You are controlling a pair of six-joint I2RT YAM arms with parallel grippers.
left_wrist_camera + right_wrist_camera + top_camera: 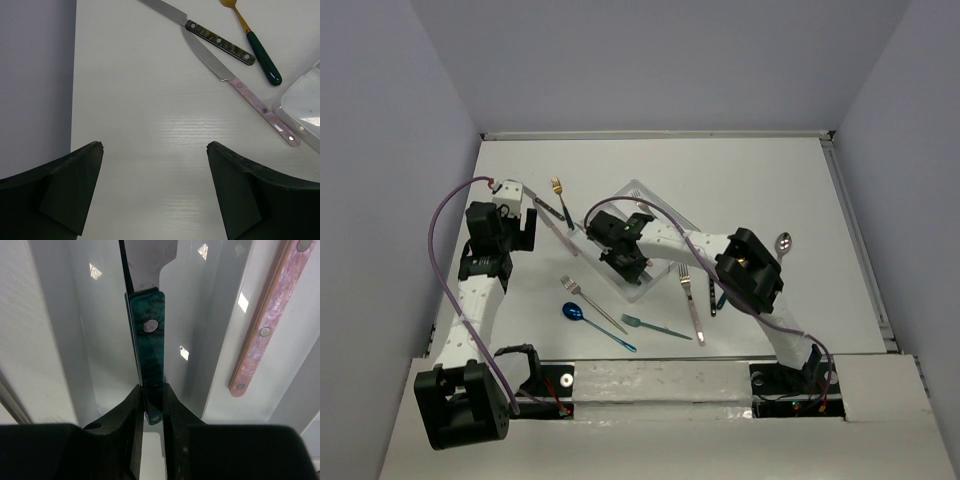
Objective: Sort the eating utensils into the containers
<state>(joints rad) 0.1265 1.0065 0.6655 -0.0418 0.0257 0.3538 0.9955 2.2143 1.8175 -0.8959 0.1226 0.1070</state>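
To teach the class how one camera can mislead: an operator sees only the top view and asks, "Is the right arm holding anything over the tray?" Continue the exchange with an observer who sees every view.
Observer: Yes. The right fingers clamp a teal-handled knife by its handle end.
Operator: Anything in the tray already?
Observer: A pink-handled utensil lies in the compartment beside the knife.
Operator: And the left fingers?
Observer: Wide open, holding nothing, above bare table.
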